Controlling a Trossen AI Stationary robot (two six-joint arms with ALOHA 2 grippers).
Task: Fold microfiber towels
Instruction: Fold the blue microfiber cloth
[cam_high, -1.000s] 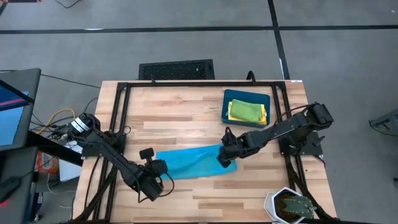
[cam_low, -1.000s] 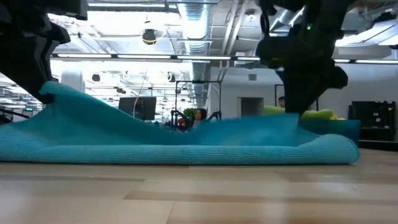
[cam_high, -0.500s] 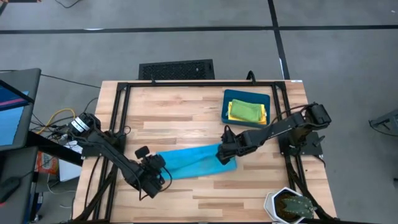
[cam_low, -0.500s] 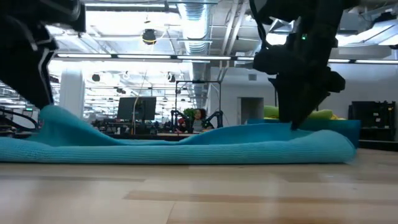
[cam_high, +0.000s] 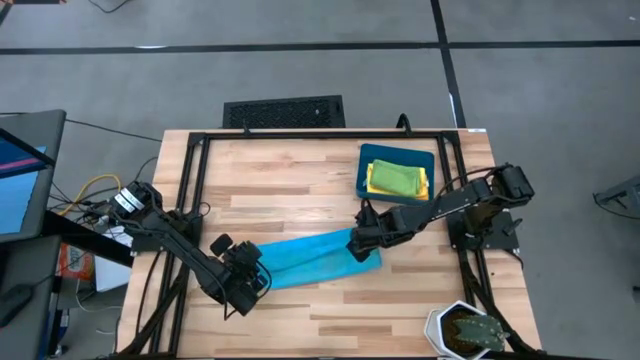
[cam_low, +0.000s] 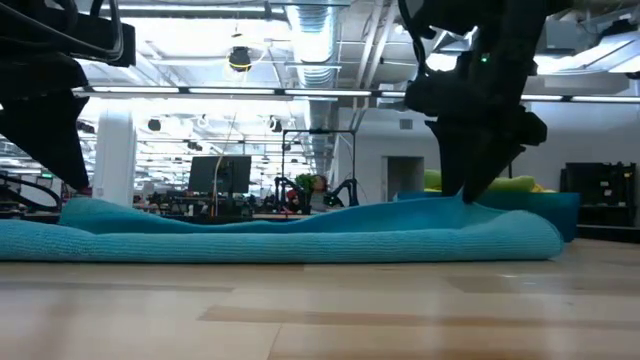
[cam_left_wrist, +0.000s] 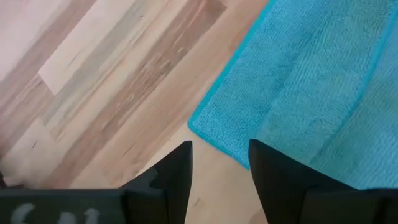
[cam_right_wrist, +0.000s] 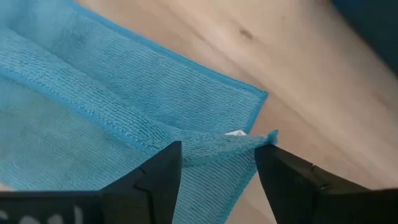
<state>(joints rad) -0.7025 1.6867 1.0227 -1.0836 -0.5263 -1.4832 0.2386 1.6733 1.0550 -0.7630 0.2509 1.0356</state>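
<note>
The blue towel (cam_high: 312, 260) is laid folded once on the table (cam_high: 300, 190), both the left gripper (cam_left_wrist: 219, 163) and the right gripper (cam_right_wrist: 217, 163) are held apart over its ends, and a 2nd fold likely calls for fresh corner grips.

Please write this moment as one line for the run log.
blue towel: folded lengthwise, flat on table | left hand: open at its left corner, empty | right hand: open at its right end, empty
</note>
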